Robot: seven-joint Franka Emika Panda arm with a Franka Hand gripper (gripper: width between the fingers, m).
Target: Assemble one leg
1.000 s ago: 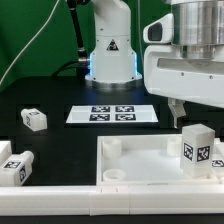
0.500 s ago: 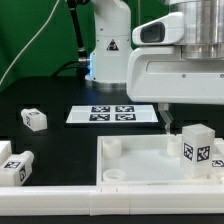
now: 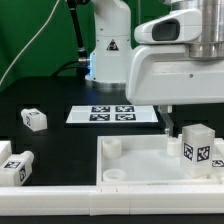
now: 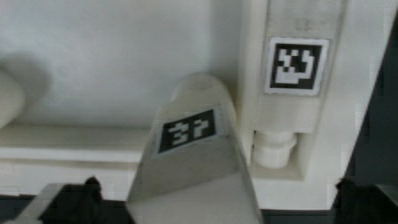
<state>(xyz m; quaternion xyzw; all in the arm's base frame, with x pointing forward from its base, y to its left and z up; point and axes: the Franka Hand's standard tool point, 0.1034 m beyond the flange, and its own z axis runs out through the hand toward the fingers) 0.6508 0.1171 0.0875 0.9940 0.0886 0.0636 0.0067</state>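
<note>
Fingers [image 3: 169,126] mostly hidden behind arm housing; only a grey tip shows, but wrist view shows them apart. Tip hangs just above the white tray piece [image 3: 140,160], near its far rim. One tagged leg [image 3: 196,149] stands upright on the tray, just beside the fingers; wrist view shows this leg [image 4: 199,150] close below camera. Beyond the tray, marker board [image 3: 113,114] lies flat on the worktop [image 3: 50,100]. Two more legs [image 3: 34,119] [image 3: 14,166] lie off the tray, well apart from the fingers
</note>
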